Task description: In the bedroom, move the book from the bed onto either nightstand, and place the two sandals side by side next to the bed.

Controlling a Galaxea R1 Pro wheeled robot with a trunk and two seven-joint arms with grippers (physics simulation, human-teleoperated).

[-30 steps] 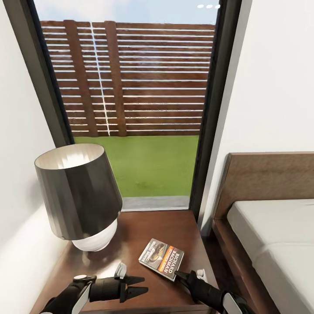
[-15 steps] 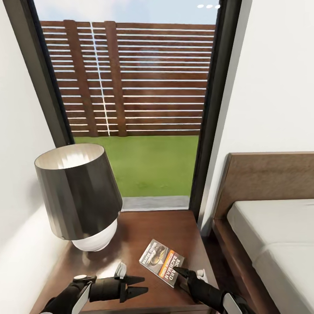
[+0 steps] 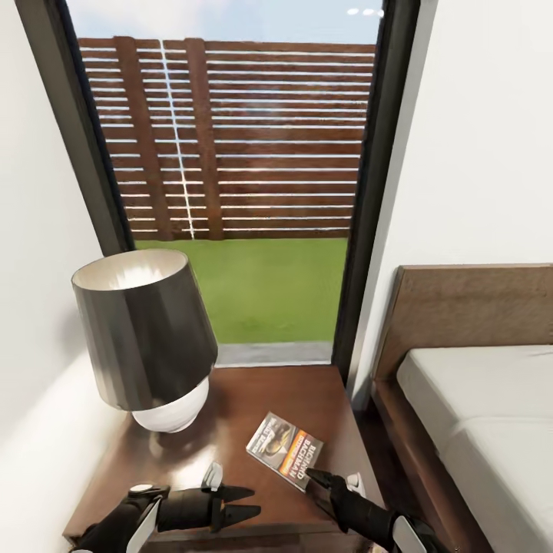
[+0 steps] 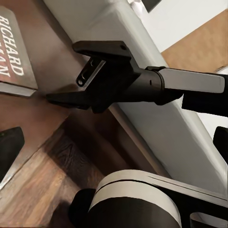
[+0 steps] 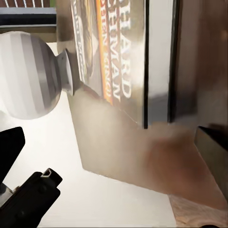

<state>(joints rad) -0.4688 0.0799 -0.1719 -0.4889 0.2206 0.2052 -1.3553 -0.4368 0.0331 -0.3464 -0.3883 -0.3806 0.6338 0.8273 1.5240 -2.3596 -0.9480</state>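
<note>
The book (image 3: 286, 449) lies flat on the nightstand (image 3: 230, 403), cover up, toward its right front; the right wrist view has it as the book (image 5: 116, 52) lying ahead of the fingers. My right gripper (image 3: 315, 480) hovers at the book's near corner, open, nothing between its fingers. Its black body, the right gripper (image 4: 102, 80), also crosses the left wrist view beside the book (image 4: 14, 52). My left gripper (image 3: 250, 501) stands open over the nightstand's front edge, left of the book and apart from it. The bed (image 3: 476, 407) is at the right. The sandals are out of view.
A lamp (image 3: 146, 338) with a dark shade and white round base takes the nightstand's left half. Behind is a tall window (image 3: 246, 153) onto grass and a wooden fence. White walls close in on the left and behind the headboard (image 3: 468, 307). A narrow gap separates nightstand and bed.
The book has turned slightly on the nightstand top. The right gripper has drawn back a little from its corner. The whole view has shifted slightly; the left gripper kept its place.
</note>
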